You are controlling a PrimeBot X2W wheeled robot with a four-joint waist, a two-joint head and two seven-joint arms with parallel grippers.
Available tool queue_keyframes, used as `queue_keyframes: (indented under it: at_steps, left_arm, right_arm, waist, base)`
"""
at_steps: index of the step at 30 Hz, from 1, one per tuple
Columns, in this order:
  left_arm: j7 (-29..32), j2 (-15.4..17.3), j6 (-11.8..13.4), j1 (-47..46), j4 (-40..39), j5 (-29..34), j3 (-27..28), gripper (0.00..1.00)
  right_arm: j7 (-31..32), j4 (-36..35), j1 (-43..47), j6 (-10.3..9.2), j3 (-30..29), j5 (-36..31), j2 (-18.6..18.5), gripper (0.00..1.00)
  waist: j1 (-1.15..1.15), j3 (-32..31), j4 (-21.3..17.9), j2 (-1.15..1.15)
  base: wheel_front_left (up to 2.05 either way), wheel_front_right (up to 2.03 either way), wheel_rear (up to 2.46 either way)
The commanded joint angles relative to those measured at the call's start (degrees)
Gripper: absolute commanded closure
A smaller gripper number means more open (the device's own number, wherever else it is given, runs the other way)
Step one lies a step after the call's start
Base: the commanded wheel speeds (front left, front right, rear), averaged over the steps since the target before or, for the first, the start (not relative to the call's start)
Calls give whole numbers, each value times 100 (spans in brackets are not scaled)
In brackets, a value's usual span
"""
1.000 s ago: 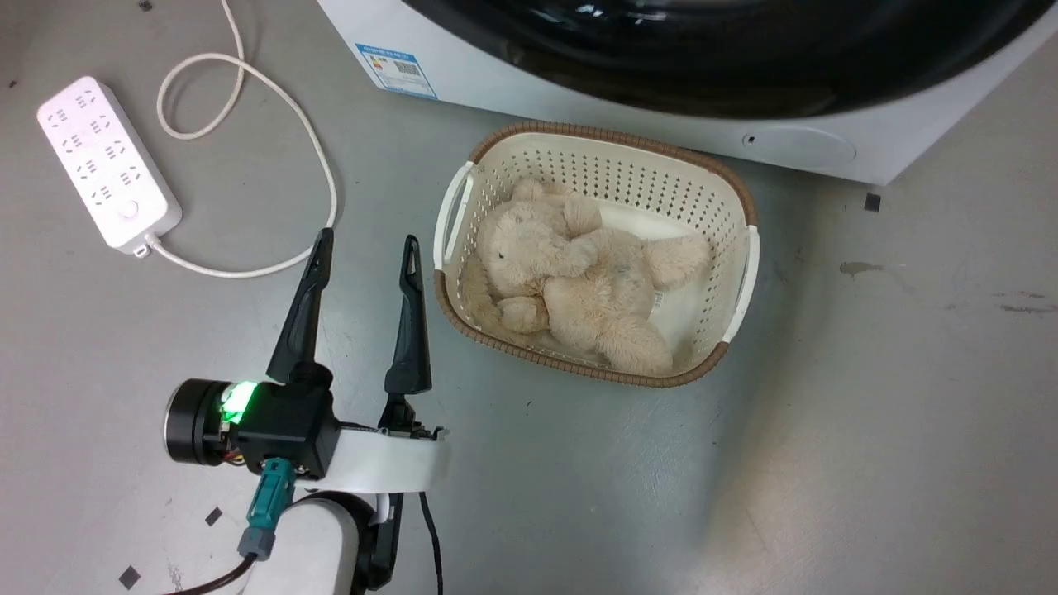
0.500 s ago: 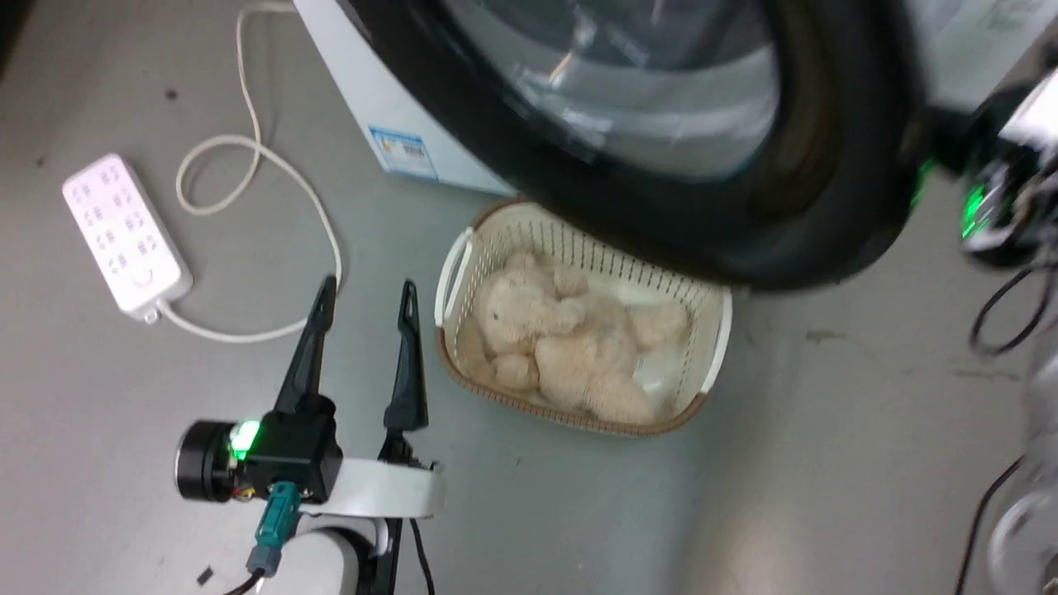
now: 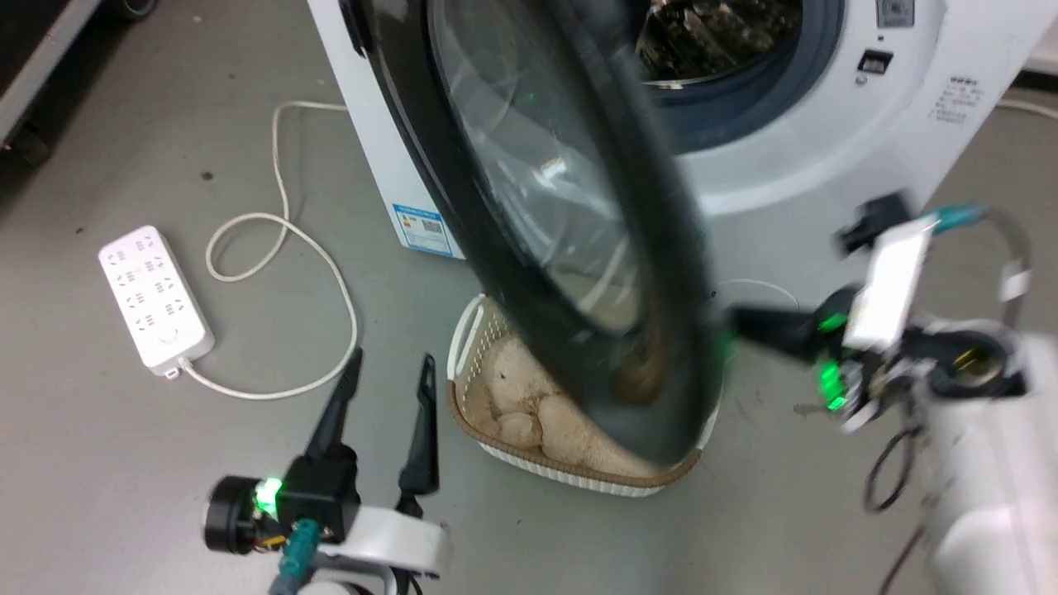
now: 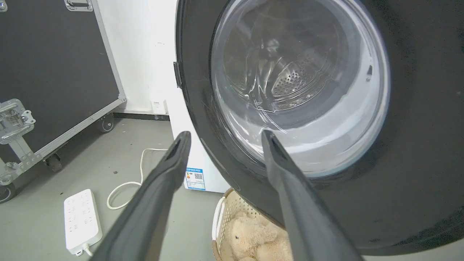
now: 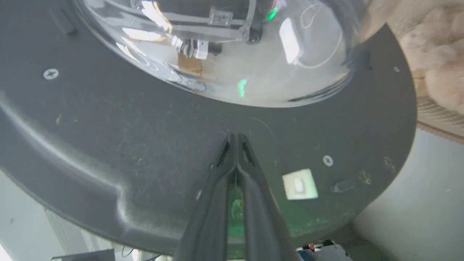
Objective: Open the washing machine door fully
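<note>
The washing machine door [image 3: 661, 273], a glossy black ring around a bulging clear glass bowl [image 3: 537, 190], stands swung out from the white machine [image 3: 826, 149] over the basket. My right gripper [image 3: 736, 318] is shut, its tips touching the door's inner black face [image 5: 145, 119] just below the glass [image 5: 224, 47], holding nothing. In the right wrist view my right gripper [image 5: 235, 137] has both fingers pressed together. My left gripper [image 3: 390, 359] hangs open over the floor, left of the basket. Seen from the left wrist, my left gripper [image 4: 224, 135] points at the door's outer side [image 4: 417, 145], apart from it.
A white basket [image 3: 463, 347] with a beige plush bear [image 3: 512, 388] sits on the floor under the door. A white power strip [image 3: 153, 293] and its looping cord [image 3: 331, 273] lie at the left. The grey-rimmed drum opening [image 3: 744, 107] shows behind. A black wheeled case [image 4: 54, 65] stands left of the machine.
The head camera has tilted up. The door has swung out from the machine's front, and my right gripper has come into view against its inner side. My left gripper stays open.
</note>
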Motion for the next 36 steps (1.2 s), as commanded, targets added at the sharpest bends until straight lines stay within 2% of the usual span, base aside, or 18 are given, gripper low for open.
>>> queue_keyframes:
  at_steps: [1, 5, 6, 7, 13, 14, 15, 16, 19, 24, 26, 32, 36]
  left_arm:
    - [-30, 6, -22, 111, 31, -38, -40, 0]
    - [-30, 4, -50, 220, 51, -74, -135, 0]
    - [-30, 4, -50, 220, 51, -74, -135, 0]
    - [-30, 4, -128, 264, 106, -107, -226, 0]
    - [-30, 3, -181, 312, 201, -144, -278, 0]
    - [-30, 3, -183, 318, 200, -160, -267, 0]
    - [-30, 2, -185, 325, 199, -171, -252, 0]
    - [-30, 2, -189, 328, 199, -179, -233, 0]
    - [-30, 10, -211, 330, 200, -198, -155, 0]
    - [-30, 41, -278, 302, 351, -305, 16, 0]
    - [-30, 42, -287, 264, 393, -365, 113, 0]
    - [-30, 188, -411, 253, 526, -533, 407, 0]
    - [-30, 313, -448, 376, 518, -556, 503, 0]
  right_arm:
    - [-118, -124, 264, 6, 352, 261, 54, 100]
    - [-507, -537, 753, 6, 1318, 811, 55, 100]
    - [-507, -537, 753, 6, 1318, 811, 55, 100]
    - [-696, -702, 918, 6, 1645, 946, 55, 100]
    - [-1086, -910, 1163, 6, 2085, 1041, 55, 100]
    - [-1211, -938, 1192, 6, 2077, 1008, 55, 89]
    - [-1348, -973, 1214, 6, 2047, 954, 55, 17]
    - [-1477, -1002, 1241, 6, 2001, 902, 55, 0]
    - [-1929, -1135, 1323, 6, 1744, 750, 53, 0]
    - [-3121, -1936, 1635, 6, 1344, -311, -240, 0]
    - [-3865, -2347, 1791, 6, 1238, -997, -439, 0]
    - [-5950, -3192, 2476, 6, 1612, -3272, -1162, 0]
    - [-7019, -3276, 2999, 6, 1511, -4614, -1178, 0]
  waist:
    - [2, -90, 60, 0]
    - [2, -151, 156, 0]
    - [2, -151, 156, 0]
    - [2, -168, 206, 0]
    - [2, -225, 273, 0]
    - [2, -241, 273, 0]
    - [2, -258, 262, 0]
    - [2, -276, 240, 0]
    - [2, -331, 125, 0]
    - [2, -446, -122, 0]
    - [2, -487, -223, 0]
    - [2, -702, -576, 0]
    - [2, -827, -779, 0]
  base:
    - [0, 0, 0]
    - [0, 0, 0]
    - [0, 0, 0]
    - [0, 0, 0]
    - [0, 0, 0]
    - [0, 0, 0]
    - [0, 0, 0]
    - [0, 0, 0]
    - [0, 0, 0]
    - [0, 0, 0]
    - [0, 0, 0]
    - [0, 0, 0]
    - [0, 0, 0]
